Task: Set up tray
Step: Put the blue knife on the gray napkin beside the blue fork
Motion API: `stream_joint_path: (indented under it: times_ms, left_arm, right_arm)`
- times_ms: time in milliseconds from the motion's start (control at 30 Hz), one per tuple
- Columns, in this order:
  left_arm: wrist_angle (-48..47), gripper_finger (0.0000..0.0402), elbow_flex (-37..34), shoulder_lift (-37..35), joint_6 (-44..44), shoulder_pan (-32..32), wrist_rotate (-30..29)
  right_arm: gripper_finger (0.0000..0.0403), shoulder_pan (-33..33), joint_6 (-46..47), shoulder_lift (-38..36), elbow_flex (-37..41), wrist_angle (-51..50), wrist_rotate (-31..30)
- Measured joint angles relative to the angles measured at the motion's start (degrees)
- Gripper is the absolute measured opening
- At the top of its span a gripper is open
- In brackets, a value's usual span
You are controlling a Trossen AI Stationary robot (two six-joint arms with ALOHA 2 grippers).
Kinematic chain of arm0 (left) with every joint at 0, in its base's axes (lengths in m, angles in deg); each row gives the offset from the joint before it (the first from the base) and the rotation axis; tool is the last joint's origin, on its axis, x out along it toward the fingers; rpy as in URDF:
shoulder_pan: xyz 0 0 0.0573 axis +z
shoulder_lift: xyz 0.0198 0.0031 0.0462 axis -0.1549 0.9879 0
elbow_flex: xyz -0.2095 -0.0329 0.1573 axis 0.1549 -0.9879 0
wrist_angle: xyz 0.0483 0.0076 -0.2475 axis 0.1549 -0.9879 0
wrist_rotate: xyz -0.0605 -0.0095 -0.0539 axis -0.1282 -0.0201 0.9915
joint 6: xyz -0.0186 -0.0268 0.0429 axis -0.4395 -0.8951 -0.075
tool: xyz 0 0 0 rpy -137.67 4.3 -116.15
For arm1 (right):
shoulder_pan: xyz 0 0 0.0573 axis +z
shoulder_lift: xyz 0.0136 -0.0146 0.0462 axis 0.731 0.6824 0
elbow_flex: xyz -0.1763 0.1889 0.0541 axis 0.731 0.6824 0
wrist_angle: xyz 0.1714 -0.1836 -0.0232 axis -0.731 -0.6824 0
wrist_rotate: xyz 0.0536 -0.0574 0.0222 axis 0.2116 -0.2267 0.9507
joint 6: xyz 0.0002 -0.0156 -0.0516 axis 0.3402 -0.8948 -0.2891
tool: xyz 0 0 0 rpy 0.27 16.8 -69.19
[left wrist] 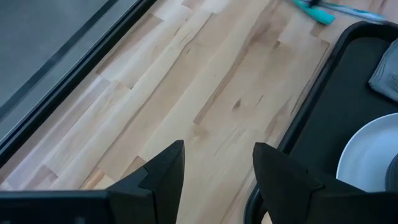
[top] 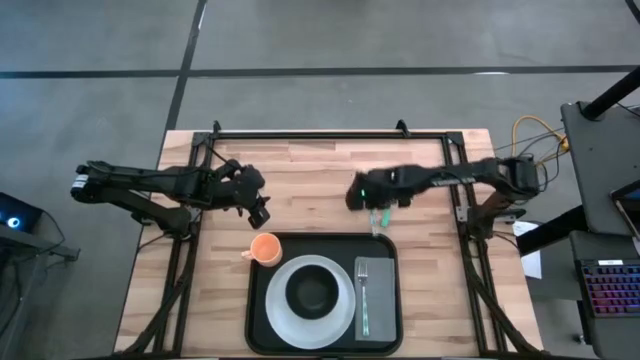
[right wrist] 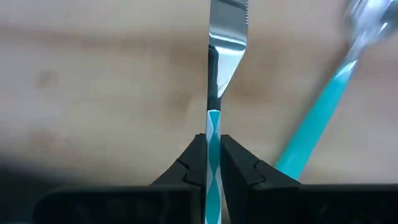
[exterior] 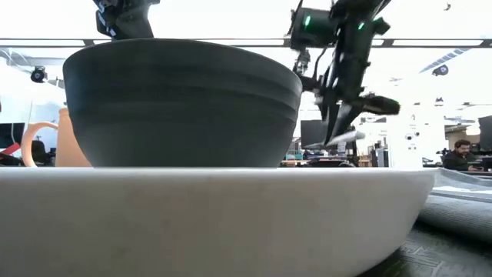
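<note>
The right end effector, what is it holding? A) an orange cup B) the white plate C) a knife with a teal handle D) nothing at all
C: in the right wrist view the right end effector is shut on the teal-handled knife, its silver blade pointing away over the wooden table.

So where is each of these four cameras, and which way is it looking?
High: above, facing straight down on the tray; both arms show.
Low: at table height beside the white plate and dark bowl; arms hang above.
Left wrist: past the open left gripper to bare wood.
Right wrist: right gripper shut on a teal-handled knife.
The high view shares that knife.
</note>
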Motion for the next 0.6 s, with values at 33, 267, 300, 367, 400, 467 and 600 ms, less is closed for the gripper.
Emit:
stream_joint_path:
  times_ms: [33, 267, 300, 367, 400, 467, 600]
  left_arm:
    - [0.02, 0.0171, -0.20, 0.00, 0.00, 0.00, 0.00]
    - [-0.02, 0.0171, -0.67, 0.00, 0.00, 0.00, 0.02]
    - [-0.02, 0.0171, -0.67, 0.00, 0.00, 0.00, 0.02]
    - [-0.02, 0.0171, -0.67, 0.00, -0.01, 0.00, 0.02]
    - [0.00, 0.0171, -0.67, 0.00, -0.02, 0.00, 0.02]
    - [0.00, 0.0171, -0.69, 0.00, -0.22, 0.00, 0.08]
    - [0.01, 0.0171, -0.67, 0.00, -0.35, 0.00, 0.21]
  right_arm:
    - [0.0018, 2.13, 2.36, -0.59, 0.03, -0.17, 0.12]
    - [0.0018, 19.27, 26.41, -0.93, 0.24, -0.23, -2.53]
    - [0.0018, 21.86, 30.82, -0.63, 0.26, -0.50, -3.27]
    - [0.0019, 26.86, 39.67, 0.58, 0.33, -0.73, -5.33]
    - [0.0020, 29.08, 43.58, 1.12, 0.33, -0.68, -6.18]
    - [0.0022, 33.12, 49.28, 2.39, 0.33, -0.42, -6.74]
    - [0.0022, 38.58, 53.23, 5.07, -0.17, 1.21, -6.19]
